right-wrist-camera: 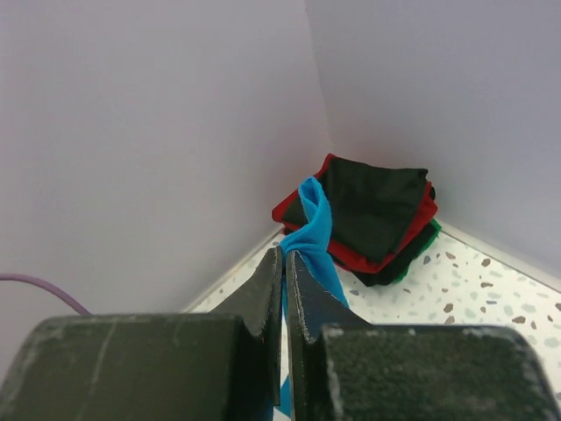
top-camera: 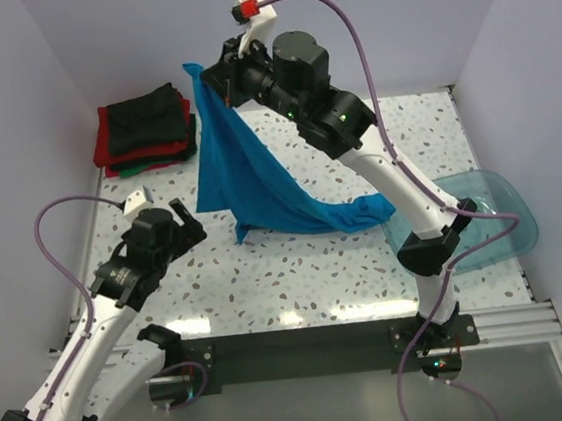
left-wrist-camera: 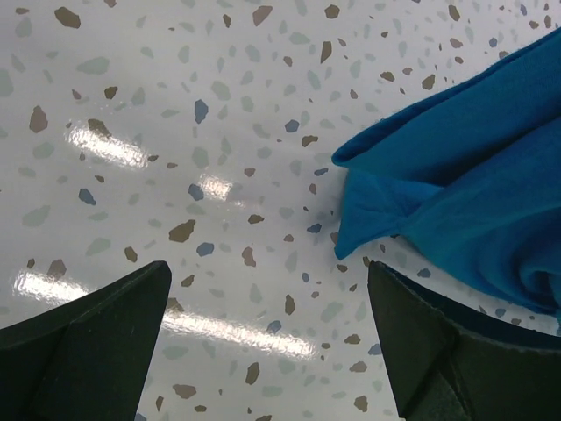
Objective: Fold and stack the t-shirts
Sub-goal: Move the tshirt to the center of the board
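We see our right gripper (right-wrist-camera: 285,256) clamped tight on a corner of the blue t-shirt (top-camera: 248,179), holding it high near twelve o'clock. The shirt's lower end trails on the speckled counter (top-camera: 297,269) toward the tub (top-camera: 498,218) at three o'clock. Our left gripper (left-wrist-camera: 269,274) hovers spread wide at eight o'clock, near the cloth's hem. The folded t-shirts (top-camera: 147,129) sit stacked at ten o'clock.

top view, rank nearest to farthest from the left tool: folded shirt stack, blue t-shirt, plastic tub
From the left tool:
1. blue t-shirt, just to its right
2. folded shirt stack, far-left corner
3. plastic tub, right edge
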`<state>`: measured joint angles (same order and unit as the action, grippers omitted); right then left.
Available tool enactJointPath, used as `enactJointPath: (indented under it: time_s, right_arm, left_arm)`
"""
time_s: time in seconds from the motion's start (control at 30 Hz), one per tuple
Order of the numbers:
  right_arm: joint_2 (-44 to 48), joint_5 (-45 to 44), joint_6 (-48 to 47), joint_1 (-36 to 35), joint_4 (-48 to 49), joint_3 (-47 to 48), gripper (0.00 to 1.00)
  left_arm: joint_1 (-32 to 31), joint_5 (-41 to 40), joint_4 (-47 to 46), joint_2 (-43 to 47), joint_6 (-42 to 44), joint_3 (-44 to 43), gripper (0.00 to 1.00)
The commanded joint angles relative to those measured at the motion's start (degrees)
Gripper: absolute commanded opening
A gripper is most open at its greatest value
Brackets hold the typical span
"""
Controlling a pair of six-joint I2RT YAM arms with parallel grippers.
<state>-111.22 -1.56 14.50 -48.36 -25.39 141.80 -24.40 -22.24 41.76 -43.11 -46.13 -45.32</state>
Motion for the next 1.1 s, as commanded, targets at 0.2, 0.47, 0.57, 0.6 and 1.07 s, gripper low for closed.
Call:
enactJointPath:
  time_s: [0.2,0.47,0.57,0.6,1.07]
  right_arm:
    - [15.3,-30.1,0.9,3.9,-3.5,-22.4,0.0]
    - [29.2,-23.0,6.0,21.0,4.5,-58.9,0.0]
    - [30.1,-23.2,6.4,23.0,5.1,-65.9,0.0]
    - [30.3,-22.7,6.6,23.5,5.7,-67.6,0.0]
    - [32.1,-20.2,7.5,26.8,7.9,-75.2,0.0]
  left_arm:
    - [0.1,9.4,-8.3,-3.1,0.6,5.6,1.0]
    - [-0.1,30.0,-31.6,-17.0,4.4,13.3,1.0]
    - [-0.2,30.2,-34.5,-25.4,3.6,12.0,0.99]
    - [-0.2,29.8,-35.1,-27.4,3.6,11.6,0.96]
    - [-0.8,30.7,-38.7,-42.5,10.9,4.8,0.53]
